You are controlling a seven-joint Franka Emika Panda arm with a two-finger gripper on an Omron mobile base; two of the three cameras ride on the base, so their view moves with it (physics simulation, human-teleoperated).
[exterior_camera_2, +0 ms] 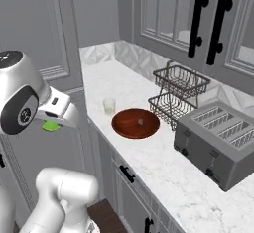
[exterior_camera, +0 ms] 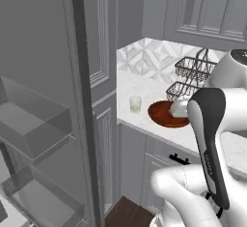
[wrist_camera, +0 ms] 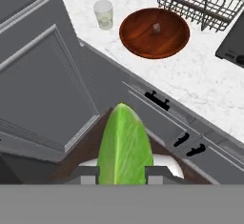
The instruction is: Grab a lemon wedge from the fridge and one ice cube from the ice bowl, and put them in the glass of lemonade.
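Closed tight on the small bright green lemon wedge (wrist_camera: 125, 147): the robot's dark two-finger claw (wrist_camera: 122, 174), one finger pad on each side of the fruit, seen in the hand view. Pointing up and away from the claw, the thin tip of the wedge. Also peeking out as a bright green bit (exterior_camera_2: 50, 126) under the white arm in the right base view, off the edge of the counter. Past the claw and up on the white marble counter (wrist_camera: 200, 80), the small clear glass of pale lemonade (wrist_camera: 103, 14), standing straight. Just beside the glass, not touching it, the wide round reddish-brown wooden bowl (wrist_camera: 154, 32). Inside the bowl, near its middle, one tiny see-through ice cube (wrist_camera: 156, 27). Beyond the bowl, farther from the claw, a dark wire basket (wrist_camera: 200, 1) with two levels. Next to the basket, a grey toaster (exterior_camera_2: 218, 140) with slots on top. Right below the claw, light grey cabinet fronts (wrist_camera: 52, 89) with small black handles (wrist_camera: 157, 100), and a bit of dark brown wood floor (wrist_camera: 83, 156). Well off to the claw's left side in the left base view, the tall dark grey fridge (exterior_camera: 79, 100) with its door open and clear glass shelves (exterior_camera: 34, 124) inside. Same glass (exterior_camera: 135, 104) and same bowl (exterior_camera: 164, 115) also there in the left base view, partly behind the white arm.
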